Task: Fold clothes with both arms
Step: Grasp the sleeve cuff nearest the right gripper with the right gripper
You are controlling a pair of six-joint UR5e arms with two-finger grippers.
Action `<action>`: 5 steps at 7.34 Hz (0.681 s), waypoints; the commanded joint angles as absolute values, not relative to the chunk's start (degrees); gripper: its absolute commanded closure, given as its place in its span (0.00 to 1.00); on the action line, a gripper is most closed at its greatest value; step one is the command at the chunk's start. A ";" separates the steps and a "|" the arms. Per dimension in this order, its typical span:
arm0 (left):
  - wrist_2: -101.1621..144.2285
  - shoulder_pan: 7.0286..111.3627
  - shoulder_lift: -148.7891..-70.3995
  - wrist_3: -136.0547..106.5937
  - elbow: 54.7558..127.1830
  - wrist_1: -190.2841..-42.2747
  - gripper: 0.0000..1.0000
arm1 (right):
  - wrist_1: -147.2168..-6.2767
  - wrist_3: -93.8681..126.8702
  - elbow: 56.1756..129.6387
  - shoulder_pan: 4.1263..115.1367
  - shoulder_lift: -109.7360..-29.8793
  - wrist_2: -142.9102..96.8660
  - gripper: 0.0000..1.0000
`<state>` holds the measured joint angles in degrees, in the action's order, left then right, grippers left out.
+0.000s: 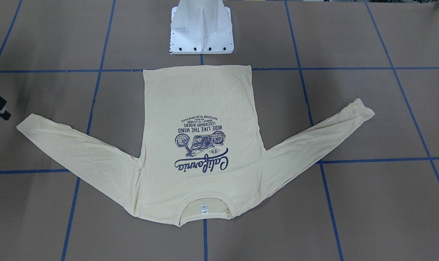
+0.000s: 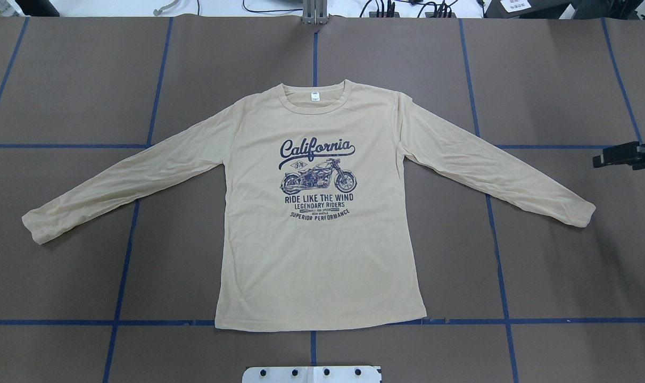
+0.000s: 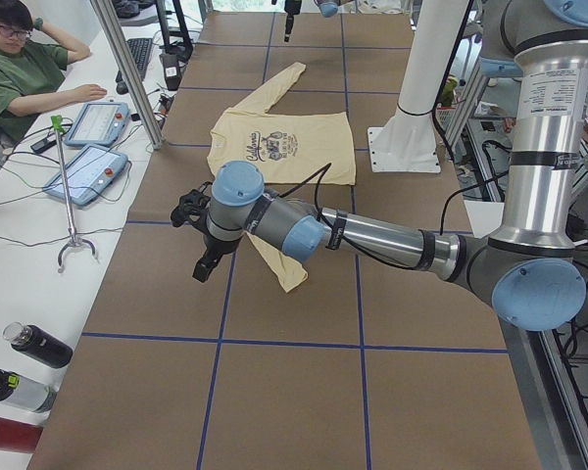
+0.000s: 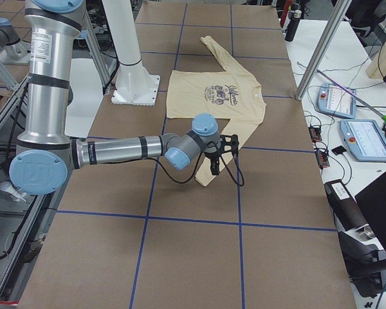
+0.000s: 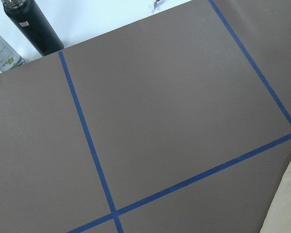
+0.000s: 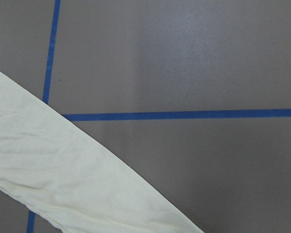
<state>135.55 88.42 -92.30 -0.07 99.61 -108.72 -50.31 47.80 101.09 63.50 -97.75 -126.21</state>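
Your shirt [image 2: 322, 255] lay flat, print up, sleeves spread, nothing folded yet. The left gripper [image 3: 205, 264] and right gripper [image 2: 623, 155] were both open.

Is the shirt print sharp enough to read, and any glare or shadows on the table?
Overhead view: even light, the print on the shirt reads crisply. Front-facing view: print sharp but upside down, soft shadow on the table at left. Right wrist view: pale sheen on the table, sleeve in focus.
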 commanded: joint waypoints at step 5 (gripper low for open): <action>135.70 88.42 -91.93 0.09 99.67 -108.72 0.00 | -28.39 53.00 86.92 55.99 -100.28 -120.41 0.14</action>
<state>135.67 88.42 -92.04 0.07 99.66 -108.72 -30.71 52.33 88.38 56.76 -99.89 -120.74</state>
